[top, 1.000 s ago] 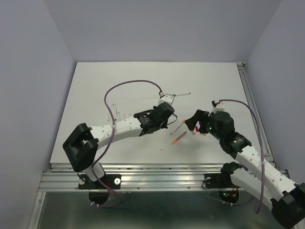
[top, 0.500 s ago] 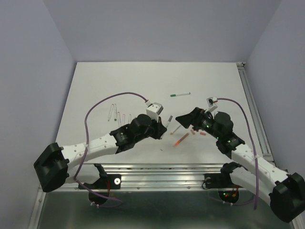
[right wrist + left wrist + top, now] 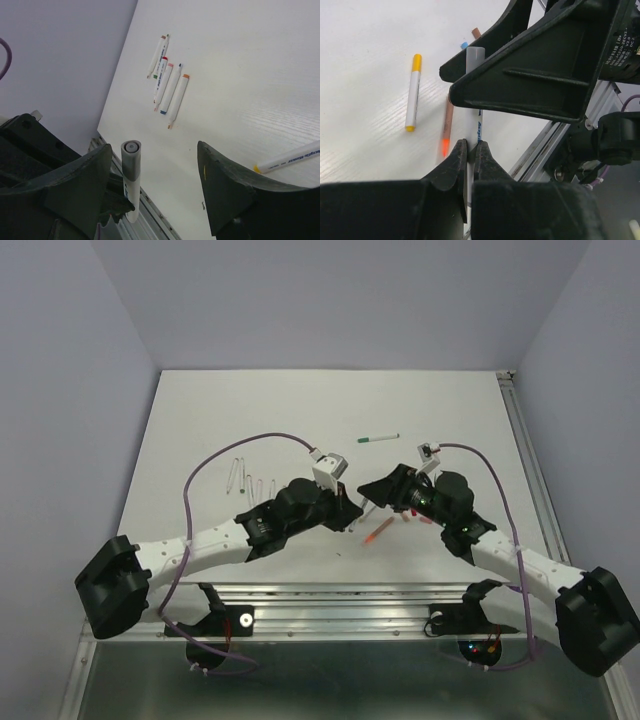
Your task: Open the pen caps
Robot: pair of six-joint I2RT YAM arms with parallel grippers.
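My left gripper (image 3: 468, 145) is shut on the lower barrel of a whitish pen (image 3: 479, 124) and holds it above the table. The pen's grey cap (image 3: 474, 56) is on its far end. My right gripper (image 3: 155, 150) is open, with a finger on each side of the grey cap (image 3: 131, 159); the cap stands nearer its left finger and I see no contact. In the top view the two grippers meet near the table's front middle, left gripper (image 3: 351, 514) and right gripper (image 3: 369, 490). Loose blue (image 3: 464, 45) and brown-red (image 3: 476, 33) caps lie beyond.
A yellow-tipped pen (image 3: 413, 92) and an orange pen (image 3: 447, 127) lie on the table below the grippers. Several uncapped pens (image 3: 167, 82) lie in a row at the left. A green-tipped pen (image 3: 378, 438) lies further back. The table's metal front rail (image 3: 330, 592) is close.
My right gripper has moved left, and its open fingers now stand on either side of the grey cap. My left gripper has shifted slightly and still holds the pen.
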